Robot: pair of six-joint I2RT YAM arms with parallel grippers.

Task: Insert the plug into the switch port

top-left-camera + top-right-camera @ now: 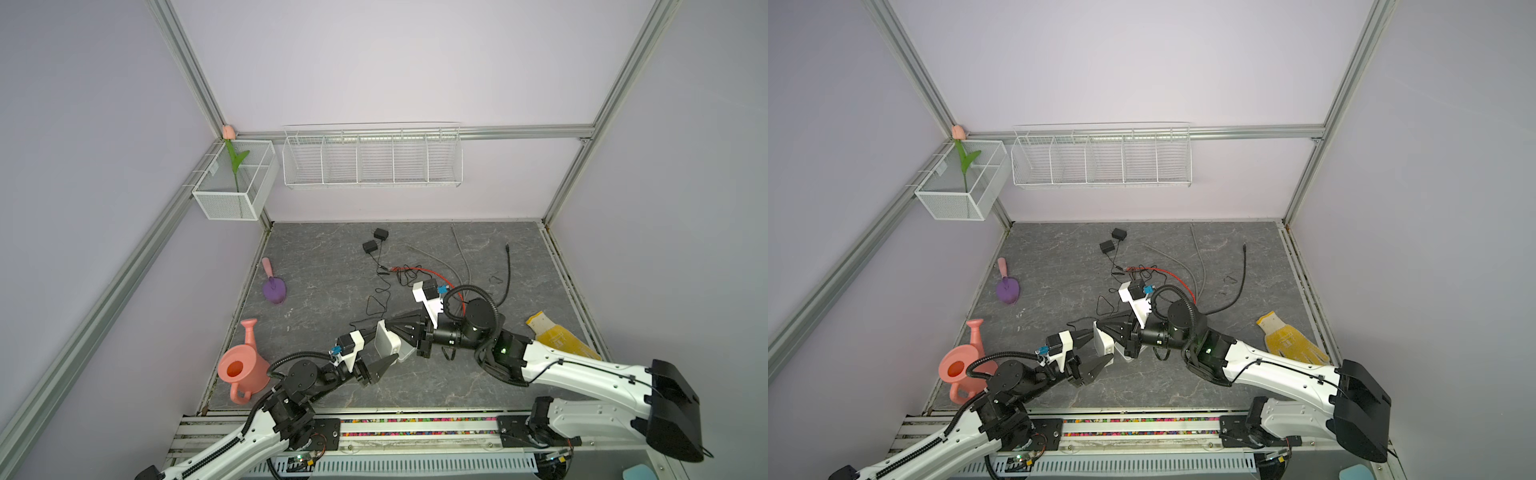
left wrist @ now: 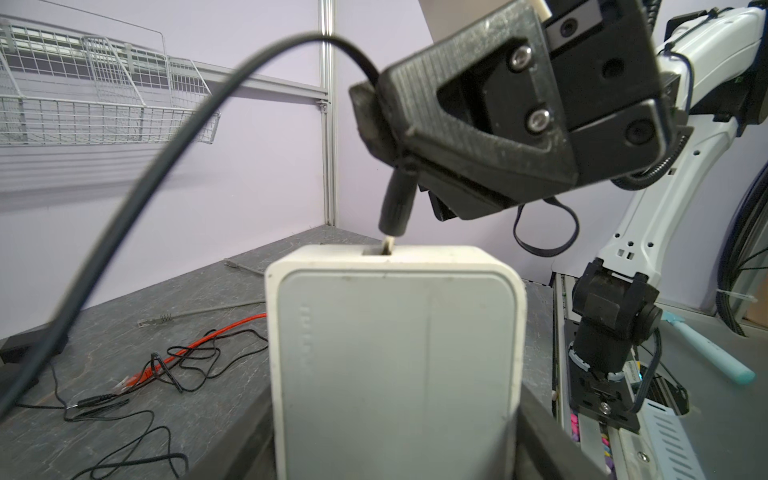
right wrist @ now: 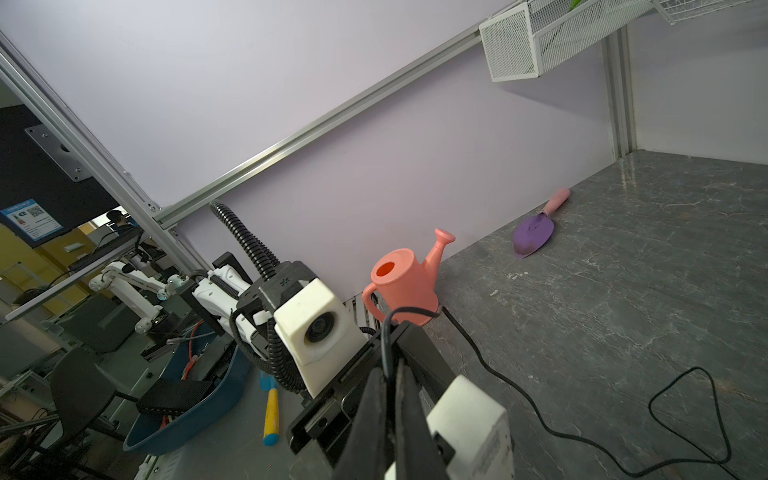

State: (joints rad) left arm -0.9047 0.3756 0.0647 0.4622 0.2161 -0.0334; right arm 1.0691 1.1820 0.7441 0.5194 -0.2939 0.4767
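The white switch (image 2: 395, 353) stands on edge between the fingers of my left gripper (image 2: 395, 457), which is shut on its two sides. In both top views the switch (image 1: 386, 343) (image 1: 1104, 343) sits low in the middle of the table, where the two grippers meet. My right gripper (image 2: 376, 124) (image 3: 390, 374) is shut on the rear of the black barrel plug (image 2: 397, 208). The plug hangs tilted, and its metal tip touches the mouth of the port (image 2: 376, 250) in the switch's top edge. The plug's black cable (image 2: 124, 208) arcs away to the table.
A pink watering can (image 1: 243, 370) and a purple trowel (image 1: 274, 289) lie at the left. A yellow glove (image 1: 557, 336) lies at the right. Black adapters (image 1: 374, 241), a red cable (image 1: 424, 272) and loose thin wires lie behind the grippers. Wire baskets (image 1: 372, 158) hang on the back wall.
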